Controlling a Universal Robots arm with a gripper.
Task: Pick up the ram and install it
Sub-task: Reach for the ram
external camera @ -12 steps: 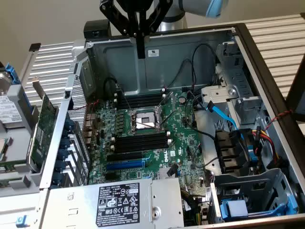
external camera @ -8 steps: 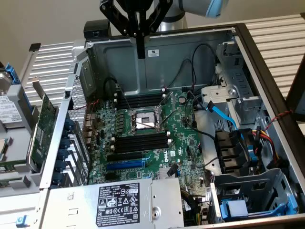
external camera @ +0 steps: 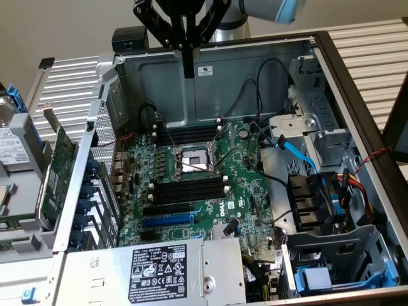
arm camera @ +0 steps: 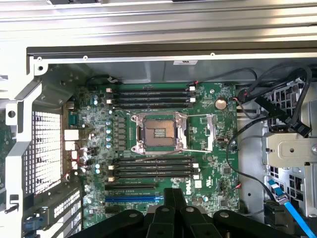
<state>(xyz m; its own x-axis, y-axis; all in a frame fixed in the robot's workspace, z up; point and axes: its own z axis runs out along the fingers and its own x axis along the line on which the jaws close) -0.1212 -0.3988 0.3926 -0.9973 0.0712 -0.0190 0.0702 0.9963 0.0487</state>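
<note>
At the exterior view's left edge, what may be the ram (external camera: 13,220) lies on the slatted bench (external camera: 70,71) as a narrow green strip. Its long axis runs roughly across that view, and its far end is cut by the frame. It is too cropped to identify for certain or to tell which way it points. Above it sits a labelled hard drive (external camera: 9,143). Just beside that, a larger green expansion card (external camera: 60,167) stands upright near the side wall of the open computer case (external camera: 83,185).

Inside the case lies the green motherboard (external camera: 245,191). Two banks of long black slots (external camera: 188,135) with white end clips run across the view on either side of the processor socket (external camera: 193,160).

The tool (external camera: 188,75) hangs above the case's rear wall, fingers pressed together, well apart from the green strip.

To the right, blue and black cables (external camera: 299,153) cross toward the drive bays.

The wrist view looks straight down past the tool (arm camera: 173,192) at both slot banks (arm camera: 151,167), the socket (arm camera: 159,132), a blue slot (arm camera: 133,199) and a coin cell (arm camera: 221,103).
</note>
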